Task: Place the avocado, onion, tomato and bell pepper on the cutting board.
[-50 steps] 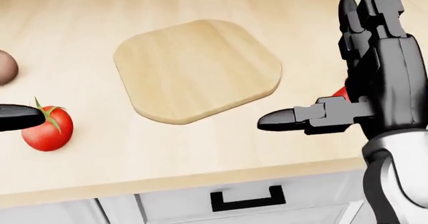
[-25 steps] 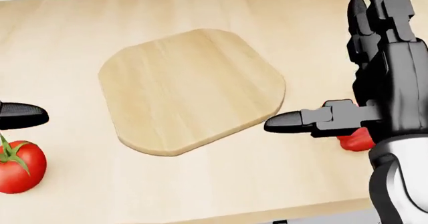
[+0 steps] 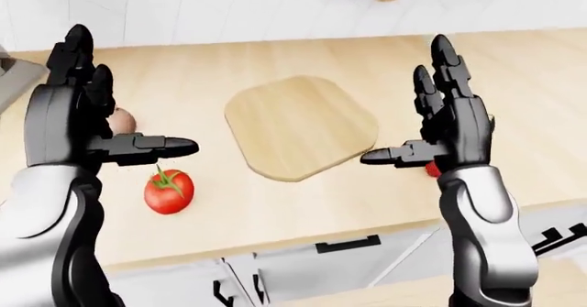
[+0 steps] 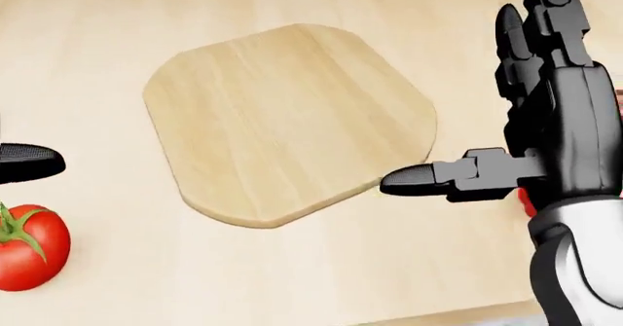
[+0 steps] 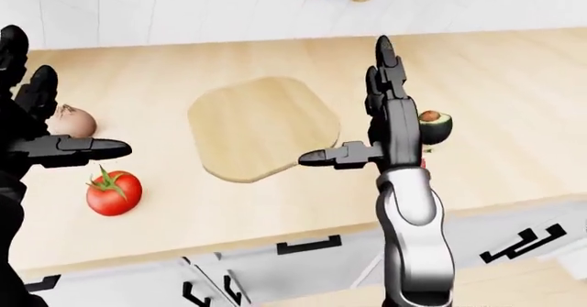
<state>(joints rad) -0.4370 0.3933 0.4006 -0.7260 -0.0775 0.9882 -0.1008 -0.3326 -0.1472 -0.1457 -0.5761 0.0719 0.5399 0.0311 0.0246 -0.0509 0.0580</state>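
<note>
Your cutting board lies mid-frame, corners askew. Both your left hand and right hand are spread, holding nothing. Tomato lower left; bell pepper mostly hidden.

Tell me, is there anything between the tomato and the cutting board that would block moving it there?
Nothing visible does. The tomato sits on bare counter to the left of the cutting board, which is empty. The open left hand hovers just above the tomato, not between them.

A kitchen: wooden counter, drawers beneath, cutting board.
</note>
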